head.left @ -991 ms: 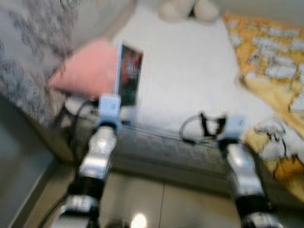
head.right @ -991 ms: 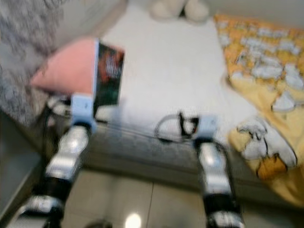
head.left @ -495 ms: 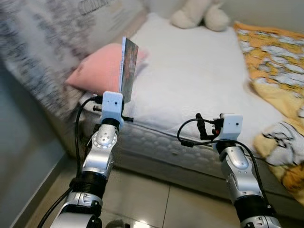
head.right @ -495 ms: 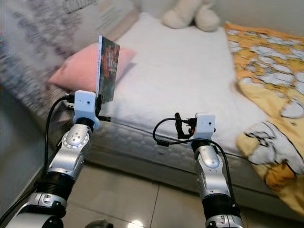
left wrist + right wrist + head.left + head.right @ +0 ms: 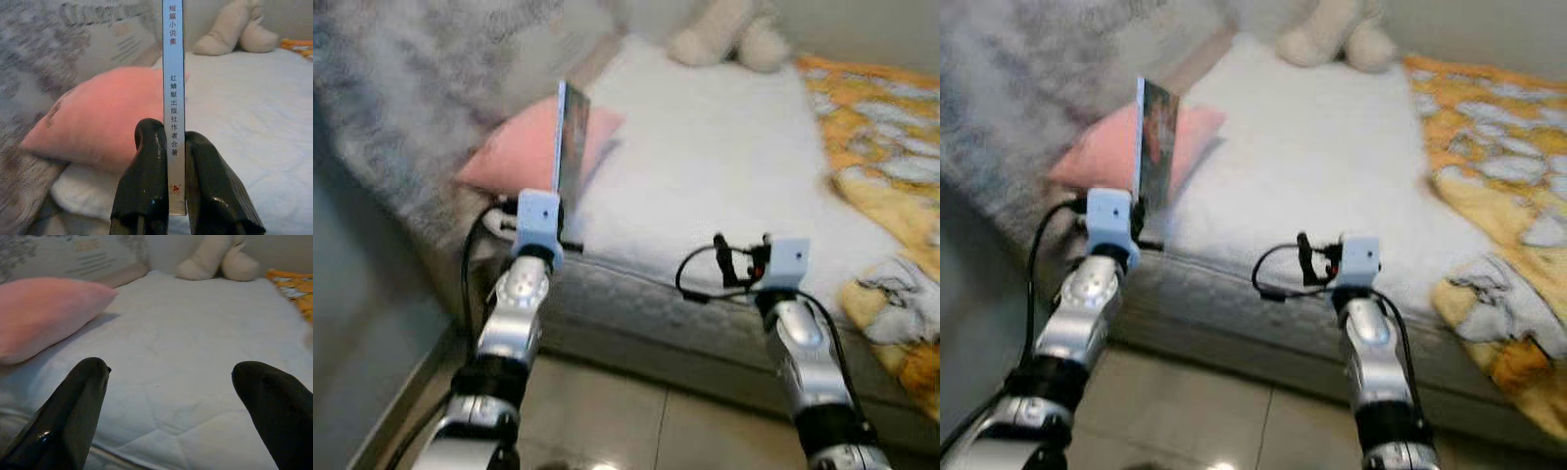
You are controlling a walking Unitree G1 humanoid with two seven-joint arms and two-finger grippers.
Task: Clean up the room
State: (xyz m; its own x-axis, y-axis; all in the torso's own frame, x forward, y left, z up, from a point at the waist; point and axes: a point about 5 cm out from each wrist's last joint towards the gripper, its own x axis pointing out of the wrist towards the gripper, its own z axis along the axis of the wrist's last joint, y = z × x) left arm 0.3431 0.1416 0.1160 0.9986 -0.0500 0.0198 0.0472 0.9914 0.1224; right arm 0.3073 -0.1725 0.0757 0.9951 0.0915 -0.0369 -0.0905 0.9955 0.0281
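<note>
The left end effector (image 5: 168,186) has one book (image 5: 173,98) pinched spine-on between its two black fingers (image 5: 144,181), held upright above the near edge of the bed (image 5: 705,176), just in front of the pink pillow (image 5: 98,117). The right end effector (image 5: 171,401) hovers over the white mattress with its fingers spread wide and nothing between them.

My read: the book is being carried off the bed toward wherever it belongs, and the head views are blurred, so the robot is likely on the move. To do this well, keep that grip firm and low on the spine, since a tall thin book held by one edge can swing or slip as the body turns. Keep it clear of the pillow, and keep it vertical until there is a flat spot to lay it on.

Counting up: one book, one pink pillow, one cream stuffed toy (image 5: 724,39) at the far end of the bed, one yellow-and-orange patterned blanket (image 5: 881,166) bunched along the robot's right side of the mattress. A grey patterned fabric (image 5: 421,88) drapes on the left, blurred. Tiled floor (image 5: 607,411) lies below.
</note>
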